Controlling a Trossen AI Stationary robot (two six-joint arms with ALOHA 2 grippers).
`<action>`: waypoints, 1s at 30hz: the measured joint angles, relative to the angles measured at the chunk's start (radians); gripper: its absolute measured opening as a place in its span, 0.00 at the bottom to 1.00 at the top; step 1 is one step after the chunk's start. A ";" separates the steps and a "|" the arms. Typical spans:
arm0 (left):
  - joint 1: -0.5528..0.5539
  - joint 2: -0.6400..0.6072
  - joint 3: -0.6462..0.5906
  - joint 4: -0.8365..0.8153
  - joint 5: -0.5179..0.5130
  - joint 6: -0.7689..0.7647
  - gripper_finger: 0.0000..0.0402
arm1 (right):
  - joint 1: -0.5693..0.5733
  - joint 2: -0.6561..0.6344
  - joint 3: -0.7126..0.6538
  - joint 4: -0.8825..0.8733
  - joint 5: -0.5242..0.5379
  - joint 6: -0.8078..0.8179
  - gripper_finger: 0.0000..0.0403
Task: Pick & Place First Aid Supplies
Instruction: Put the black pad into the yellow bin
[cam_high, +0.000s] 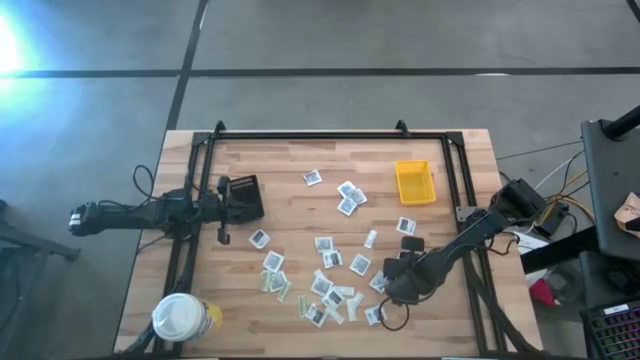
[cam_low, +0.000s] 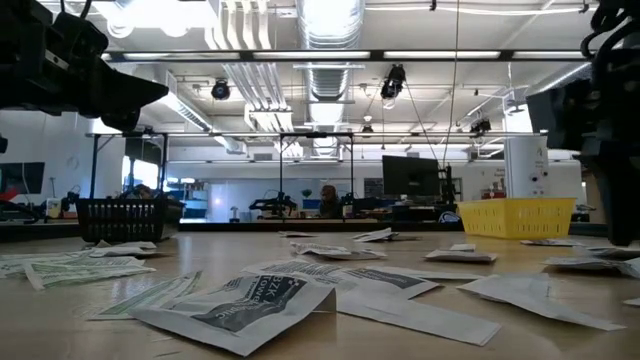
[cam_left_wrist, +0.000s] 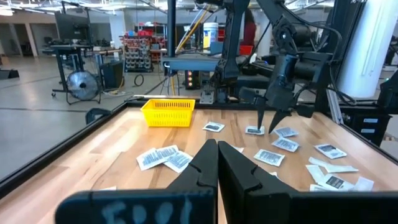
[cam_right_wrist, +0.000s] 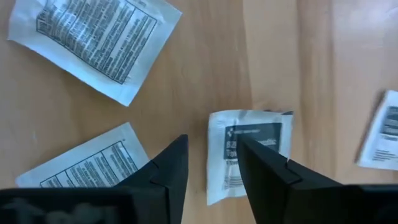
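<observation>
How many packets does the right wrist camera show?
4: one packet under the right gripper, a second beside it, a third farther ahead, a fourth cut off at the frame edge. More lie outside this view.

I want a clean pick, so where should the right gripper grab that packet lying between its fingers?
The packet lies flat on the table, so come straight down with the right gripper open. Pinch across its narrow width, near the middle, away from the neighbouring packet.

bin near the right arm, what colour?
Yellow bin, with slotted walls; clearest in the left wrist view.
</observation>
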 joint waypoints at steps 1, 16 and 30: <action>0.000 0.000 0.000 0.000 0.000 0.000 0.01 | 0.000 0.000 -0.008 0.015 -0.003 0.000 0.34; 0.000 0.000 0.000 -0.002 0.000 0.003 0.01 | -0.059 -0.008 -0.070 0.054 -0.061 0.005 0.30; 0.000 0.000 0.000 -0.012 0.000 0.004 0.01 | -0.107 -0.006 -0.076 0.048 -0.069 -0.007 0.09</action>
